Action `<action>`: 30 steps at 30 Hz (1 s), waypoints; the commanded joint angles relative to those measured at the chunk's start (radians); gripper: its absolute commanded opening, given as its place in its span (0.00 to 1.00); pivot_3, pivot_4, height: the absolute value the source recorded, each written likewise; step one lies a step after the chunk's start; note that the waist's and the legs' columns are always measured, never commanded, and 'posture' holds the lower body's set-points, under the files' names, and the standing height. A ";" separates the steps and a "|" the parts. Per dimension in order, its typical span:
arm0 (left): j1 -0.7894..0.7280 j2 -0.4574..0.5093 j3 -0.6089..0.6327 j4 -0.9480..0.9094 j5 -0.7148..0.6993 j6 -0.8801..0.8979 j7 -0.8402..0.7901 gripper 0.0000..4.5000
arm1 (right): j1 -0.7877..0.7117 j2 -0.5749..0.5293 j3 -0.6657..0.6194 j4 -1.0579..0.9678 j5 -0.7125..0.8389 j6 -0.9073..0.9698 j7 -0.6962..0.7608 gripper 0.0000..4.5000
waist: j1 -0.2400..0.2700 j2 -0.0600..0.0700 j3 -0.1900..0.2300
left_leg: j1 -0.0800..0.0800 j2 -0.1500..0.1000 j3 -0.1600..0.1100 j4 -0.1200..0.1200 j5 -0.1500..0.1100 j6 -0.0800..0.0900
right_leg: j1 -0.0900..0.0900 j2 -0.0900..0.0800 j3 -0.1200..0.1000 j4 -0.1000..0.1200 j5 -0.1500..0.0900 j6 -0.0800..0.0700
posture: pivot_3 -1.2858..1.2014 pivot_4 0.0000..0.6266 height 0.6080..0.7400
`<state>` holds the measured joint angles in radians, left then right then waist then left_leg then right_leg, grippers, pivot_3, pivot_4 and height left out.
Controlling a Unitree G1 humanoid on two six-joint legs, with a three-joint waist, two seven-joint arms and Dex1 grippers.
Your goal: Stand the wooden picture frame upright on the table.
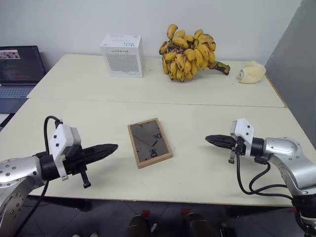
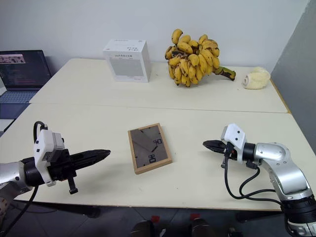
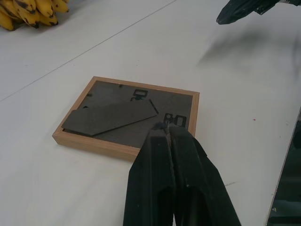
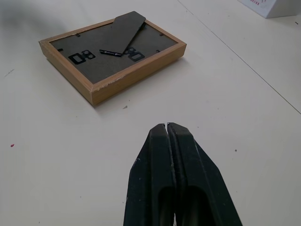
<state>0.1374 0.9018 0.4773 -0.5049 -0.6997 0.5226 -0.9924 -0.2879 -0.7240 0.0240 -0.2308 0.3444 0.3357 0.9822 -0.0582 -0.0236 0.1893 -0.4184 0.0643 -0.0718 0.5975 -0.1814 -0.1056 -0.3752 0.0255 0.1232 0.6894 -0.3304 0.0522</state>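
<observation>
From the head views, the wooden picture frame (image 1: 149, 142) lies flat, back panel up, on the tabletop (image 1: 197, 163), between the left gripper (image 1: 109, 147) and the right gripper (image 1: 211, 139) and apart from both; each has its jaws clenched on nothing, so the work looks to be at the approach, with no grasp made yet. The white printed box (image 1: 122, 55), the bunch of bananas (image 1: 189, 54) and a pale rolled object (image 1: 251, 72) sit well beyond both jaws, and a laptop (image 1: 19, 69) stands off past the left arm, so open room surrounds the frame. In the left wrist view, the frame's near corner lies just ahead of the shut jaws, its dark stand flap folded flat against the back. In the right wrist view, the frame lies further ahead, a long wooden edge facing the jaws. The next move likely calls for opening 1 pair of jaws, catching an edge or the stand, and tipping the frame up.
</observation>
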 commanded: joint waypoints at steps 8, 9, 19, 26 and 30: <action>-0.038 -0.001 0.019 -0.016 -0.006 0.006 0.050 0.00 | -0.016 0.014 -0.018 -0.005 0.005 -0.013 -0.009 0.01 | 0.000 0.000 0.000 | 0.000 0.000 0.000 0.000 0.000 0.000 | 0.000 0.000 0.000 0.000 0.000 0.000 | 0.52 0.24 1.00; -0.039 -0.002 0.019 -0.016 -0.008 0.008 0.053 0.00 | -0.016 0.016 -0.018 -0.003 0.003 -0.015 -0.010 0.01 | 0.000 0.000 0.000 | 0.000 0.000 0.000 0.000 0.000 0.000 | 0.000 0.000 0.000 0.000 0.000 0.000 | 0.52 0.24 1.00; -0.039 -0.007 0.029 -0.022 -0.014 0.016 0.077 0.00 | -0.019 0.027 -0.014 0.008 -0.010 -0.023 -0.014 0.01 | 0.000 0.000 0.000 | 0.000 0.000 0.000 0.000 0.000 0.000 | 0.000 0.000 0.000 0.001 0.000 0.000 | 0.52 0.24 1.00; -0.023 -0.008 0.049 -0.026 -0.014 0.019 0.081 0.00 | -0.027 0.033 -0.006 0.027 -0.015 -0.037 -0.012 0.01 | 0.000 0.000 0.000 | 0.000 0.000 0.000 0.000 0.000 0.000 | 0.000 0.000 0.000 0.001 0.000 0.000 | 0.52 0.24 1.00; 0.003 -0.016 0.070 -0.026 0.001 0.011 0.097 0.00 | -0.034 0.043 0.002 0.040 -0.020 -0.044 -0.013 0.01 | 0.000 0.000 0.000 | 0.000 0.000 0.000 0.000 0.000 0.000 | 0.000 0.000 0.000 0.001 0.000 0.000 | 0.52 0.24 1.00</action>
<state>0.1316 0.8924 0.5002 -0.5051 -0.6997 0.5414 -0.9053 -0.2999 -0.6840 0.0272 -0.1849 0.3306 0.3115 0.9720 -0.0579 -0.0236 0.1893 -0.4180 0.0643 -0.0718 0.5977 -0.1814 -0.1056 -0.3749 0.0255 0.1232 0.6906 -0.3303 0.0522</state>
